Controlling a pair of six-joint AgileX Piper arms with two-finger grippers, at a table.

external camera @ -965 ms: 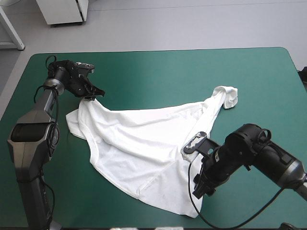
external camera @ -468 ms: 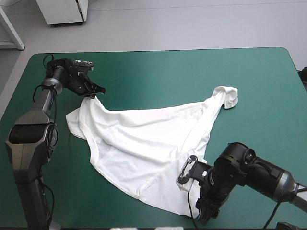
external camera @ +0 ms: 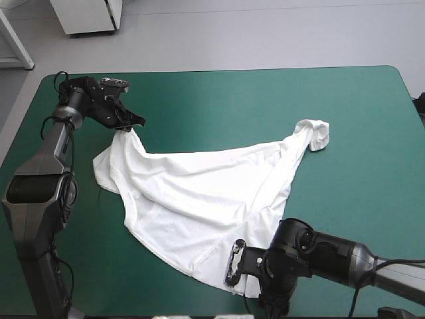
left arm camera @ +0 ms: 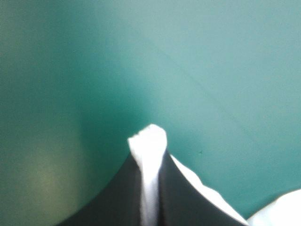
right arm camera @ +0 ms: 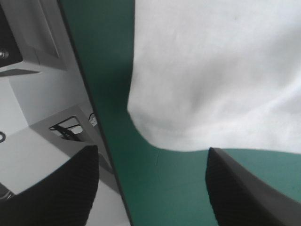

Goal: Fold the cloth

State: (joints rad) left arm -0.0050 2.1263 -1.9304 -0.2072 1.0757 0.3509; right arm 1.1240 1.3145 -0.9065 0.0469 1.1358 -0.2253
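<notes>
With the left claw (external camera: 128, 125) pinched on a far corner of the T-shirt (external camera: 199, 193) spread on the counter (external camera: 265, 100), the right claw (right arm camera: 150, 155), wide open at the near corner, should straddle the hem squarely before clamping.

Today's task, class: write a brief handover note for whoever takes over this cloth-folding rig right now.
Left gripper: shut on the T-shirt, pinching a corner near the table's far left.
Right gripper: open, low at the near edge, the T-shirt's near corner just ahead of it, not gripped.
T-shirt: spread loosely on the table, wrinkled, one sleeve toward the right.
Done: one corner held; no fold visible.
Left: probably grasp the near corner, then flatten and fold.
</notes>
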